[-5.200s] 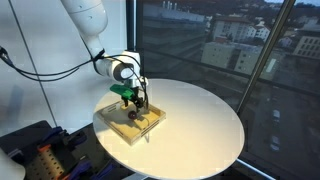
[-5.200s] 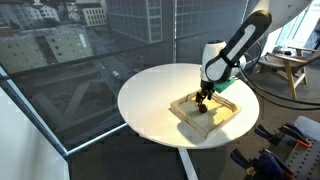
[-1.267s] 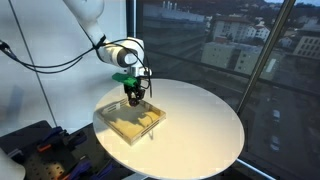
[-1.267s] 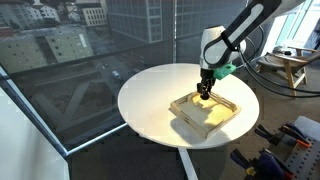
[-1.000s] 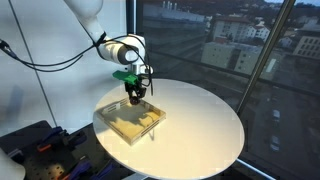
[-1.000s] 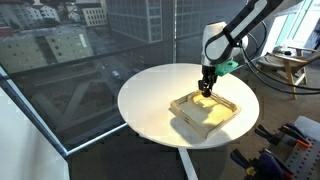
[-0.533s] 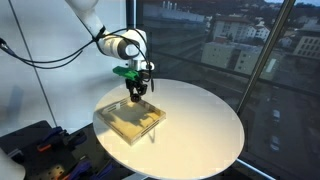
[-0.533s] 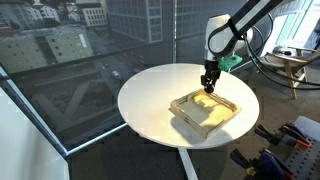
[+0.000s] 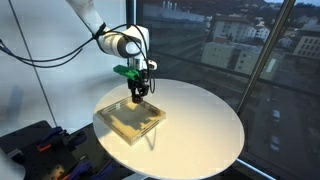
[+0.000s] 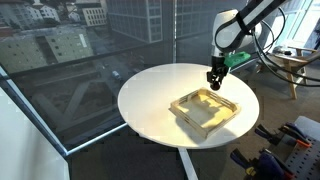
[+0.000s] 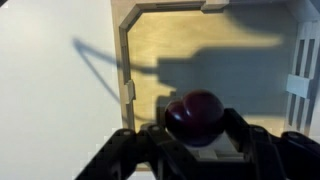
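Ball [image 11: 193, 112], dark red, is seen in the wrist view pinched between the partly open gripper [image 11: 195, 135], above the tray [image 11: 126, 60]. It is judged light, smooth, rigid and prone to rolling; best gripped across its widest part. In both exterior views the gripper is hung over the tray on the table [image 9: 205, 125]; the ball is too small to make out there.
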Action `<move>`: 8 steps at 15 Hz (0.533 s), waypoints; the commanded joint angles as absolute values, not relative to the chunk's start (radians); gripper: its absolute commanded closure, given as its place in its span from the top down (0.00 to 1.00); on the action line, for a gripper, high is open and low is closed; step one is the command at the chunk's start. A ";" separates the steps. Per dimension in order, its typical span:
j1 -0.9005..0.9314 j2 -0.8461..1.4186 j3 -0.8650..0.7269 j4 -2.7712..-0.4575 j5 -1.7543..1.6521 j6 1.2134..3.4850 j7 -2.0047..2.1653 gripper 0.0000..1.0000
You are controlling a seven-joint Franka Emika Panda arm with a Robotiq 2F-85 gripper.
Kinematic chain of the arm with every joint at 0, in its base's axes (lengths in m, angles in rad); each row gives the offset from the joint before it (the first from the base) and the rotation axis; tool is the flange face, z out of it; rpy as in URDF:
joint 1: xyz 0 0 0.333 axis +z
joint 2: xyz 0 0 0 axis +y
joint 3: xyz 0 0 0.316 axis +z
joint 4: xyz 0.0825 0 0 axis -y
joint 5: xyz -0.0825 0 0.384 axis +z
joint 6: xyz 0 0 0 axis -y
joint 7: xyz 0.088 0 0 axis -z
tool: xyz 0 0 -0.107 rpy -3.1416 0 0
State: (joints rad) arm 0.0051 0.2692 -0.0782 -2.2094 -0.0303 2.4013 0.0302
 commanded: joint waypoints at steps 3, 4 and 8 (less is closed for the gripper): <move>-0.033 0.234 -0.098 -2.239 -0.051 2.394 0.054 0.36; -0.039 0.236 -0.102 -2.239 -0.050 2.396 0.053 0.36; -0.063 0.246 -0.117 -2.236 -0.049 2.405 0.046 0.36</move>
